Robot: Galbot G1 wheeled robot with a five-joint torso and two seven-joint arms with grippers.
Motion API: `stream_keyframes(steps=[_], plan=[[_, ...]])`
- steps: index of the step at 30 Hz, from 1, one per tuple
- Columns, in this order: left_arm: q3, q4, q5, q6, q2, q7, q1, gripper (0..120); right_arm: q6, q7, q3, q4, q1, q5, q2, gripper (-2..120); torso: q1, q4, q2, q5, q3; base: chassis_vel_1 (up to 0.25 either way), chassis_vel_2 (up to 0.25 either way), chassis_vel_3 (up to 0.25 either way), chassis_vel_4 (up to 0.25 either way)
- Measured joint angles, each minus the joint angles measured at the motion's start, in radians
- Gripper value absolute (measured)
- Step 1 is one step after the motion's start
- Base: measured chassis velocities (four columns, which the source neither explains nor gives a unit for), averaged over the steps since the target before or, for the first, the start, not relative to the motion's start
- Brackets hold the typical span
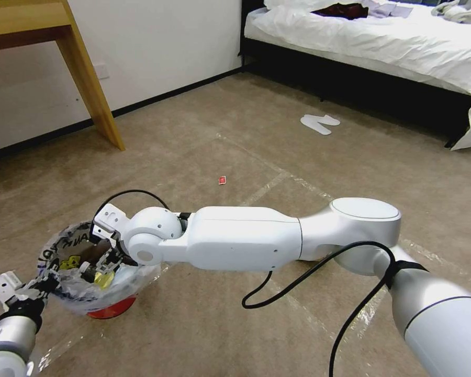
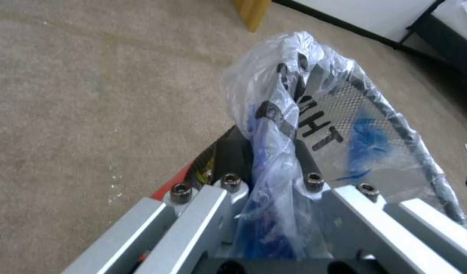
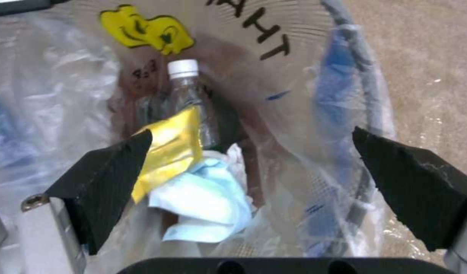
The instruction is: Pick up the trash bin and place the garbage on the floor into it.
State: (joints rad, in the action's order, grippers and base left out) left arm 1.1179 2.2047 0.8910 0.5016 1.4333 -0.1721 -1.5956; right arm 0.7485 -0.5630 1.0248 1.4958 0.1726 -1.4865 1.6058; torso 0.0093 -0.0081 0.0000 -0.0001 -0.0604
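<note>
Right pincer [image 3: 254, 167] gapes above bag-lined red trash bin [image 1: 107, 309].

Beige carpet [image 1: 193, 141], white wall [image 1: 157, 47], bed [image 1: 382, 42] (unmade), wooden table leg [image 1: 91, 84].

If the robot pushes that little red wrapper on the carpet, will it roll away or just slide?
The red wrapper looks flat, so it probably won't roll. It seems tiny and light, so it may flip or skid. The carpet likely slows it.

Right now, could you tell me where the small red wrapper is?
In the head view, the red wrapper lies alone on the floor, ahead of the trash bin and the right forearm, between the wooden table leg and the white slippers.
</note>
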Motion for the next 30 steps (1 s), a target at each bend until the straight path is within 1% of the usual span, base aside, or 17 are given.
stream_keyframes(steps=[6, 8, 9, 11, 12, 13, 15, 16, 17, 18, 19, 20, 23, 24, 26, 28, 30], plan=[[0.001, -0.003, 0.001, 0.0, -0.004, 0.0, 0.001, 5, -0.023, 0.052, -0.077, 0.012, -0.025, 0.115, -0.034, 100, 0.0, -0.0002, 0.0, -0.0002, 0.0, 0.0, 0.0, 0.0, 0.0], [0.003, -0.005, 0.0, 0.0, -0.006, 0.0, 0.001, 5, -0.056, 0.069, -0.123, 0.024, -0.041, 0.142, -0.048, 100, 0.0, -0.0001, 0.0, -0.0003, 0.0, 0.0, 0.0, 0.0, 0.0], [0.006, -0.005, -0.001, -0.002, -0.009, 0.001, 0.0, 5, -0.115, 0.101, -0.175, 0.041, -0.059, 0.177, -0.072, 100, 0.0, 0.0002, 0.0, -0.0002, 0.0, 0.0, 0.0, 0.0, 0.0], [0.007, -0.005, -0.002, -0.002, -0.011, 0.002, -0.001, 5, -0.139, 0.115, -0.194, 0.048, -0.065, 0.187, -0.082, 100, 0.0, 0.0002, 0.0, -0.0002, 0.0, 0.0, 0.0, 0.0, 0.0], [0.009, -0.006, -0.002, -0.002, -0.017, 0.001, -0.002, 5, -0.25, 0.183, -0.279, 0.084, -0.096, 0.224, -0.13, 100, 0.0, -0.0007, 0.0, 0.0003, 0.0, 0.0, 0.0, 0.0, 0.0], [0.009, -0.006, -0.002, -0.002, -0.017, 0.001, -0.002, 5, -0.25, 0.183, -0.279, 0.084, -0.096, 0.224, -0.13, 100, 0.0, -0.0007, 0.0, 0.0003, 0.0, 0.0, 0.0, 0.0, 0.0], [0.013, -0.006, -0.001, -0.003, -0.024, 0.001, 0.001, 5, -0.369, 0.263, -0.446, 0.168, -0.178, 0.24, -0.208, 100, 0.0, 0.0, 0.0, 0.0001, 0.0, 0.0, 0.0, 0.0, 0.0], [0.013, -0.006, -0.001, -0.003, -0.024, 0.001, 0.001, 5, -0.369, 0.263, -0.446, 0.168, -0.178, 0.24, -0.208, 100, 0.0, 0.0, 0.0, 0.0001, 0.0, 0.0, 0.0, 0.0, 0.0], [0.017, -0.006, -0.005, -0.005, -0.026, 0.002, 0.002, 5, -0.444, 0.294, -0.562, 0.226, -0.245, 0.246, -0.263, 100, 0.0, -0.0002, 0.0, 0.0006, 0.0, 0.0, 0.0, 0.0, 0.0], [0.017, -0.006, -0.005, -0.005, -0.026, 0.002, 0.002, 5, -0.444, 0.294, -0.562, 0.226, -0.245, 0.246, -0.263, 100, 0.0, -0.0002, 0.0, 0.0006, 0.0, 0.0, 0.0, 0.0, 0.0], [0.019, -0.006, -0.008, -0.007, -0.026, 0.002, 0.002, 5, -0.506, 0.316, -0.657, 0.263, -0.302, 0.266, -0.311, 100, 0.0, -0.0002, 0.0, 0.0005, 0.0, 0.0, 0.0, 0.0, 0.0], [0.019, -0.006, -0.008, -0.007, -0.026, 0.002, 0.002, 5, -0.506, 0.316, -0.657, 0.263, -0.302, 0.266, -0.311, 100, 0.0, -0.0002, 0.0, 0.0005, 0.0, 0.0, 0.0, 0.0, 0.0], [0.022, -0.004, -0.019, -0.013, -0.023, 0.007, -0.001, 5, -0.604, 0.382, -0.918, 0.336, -0.477, 0.368, -0.455, 100, 0.0, 0.0, 0.0, 0.0006, 0.0, 0.0, 0.0, 0.0, 0.0], [0.022, -0.004, -0.019, -0.013, -0.023, 0.007, -0.001, 5, -0.604, 0.382, -0.918, 0.336, -0.477, 0.368, -0.455, 100, 0.0, 0.0, 0.0, 0.0006, 0.0, 0.0, 0.0, 0.0, 0.0], [0.022, -0.003, -0.025, -0.017, -0.022, 0.009, -0.003, 5, -0.628, 0.394, -0.994, 0.361, -0.548, 0.397, -0.513, 100, 0.0, -0.0005, 0.0, 0.0007, 0.0, 0.0, 0.0, 0.0, 0.0], [0.021, -0.002, -0.033, -0.021, -0.018, 0.012, -0.005, 5, -0.685, 0.421, -1.2, 0.43, -0.739, 0.484, -0.621, 100, 0.0, -0.0009, 0.0, 0.0012, 0.0, 0.0, 0.0, 0.0, 0.0], [0.02, -0.002, -0.033, -0.022, -0.018, 0.013, -0.005, 5, -0.694, 0.425, -1.263, 0.457, -0.797, 0.504, -0.638, 100, 0.0, -0.0005, 0.0, 0.0004, 0.0, 0.0, 0.0, 0.0, 0.0]])
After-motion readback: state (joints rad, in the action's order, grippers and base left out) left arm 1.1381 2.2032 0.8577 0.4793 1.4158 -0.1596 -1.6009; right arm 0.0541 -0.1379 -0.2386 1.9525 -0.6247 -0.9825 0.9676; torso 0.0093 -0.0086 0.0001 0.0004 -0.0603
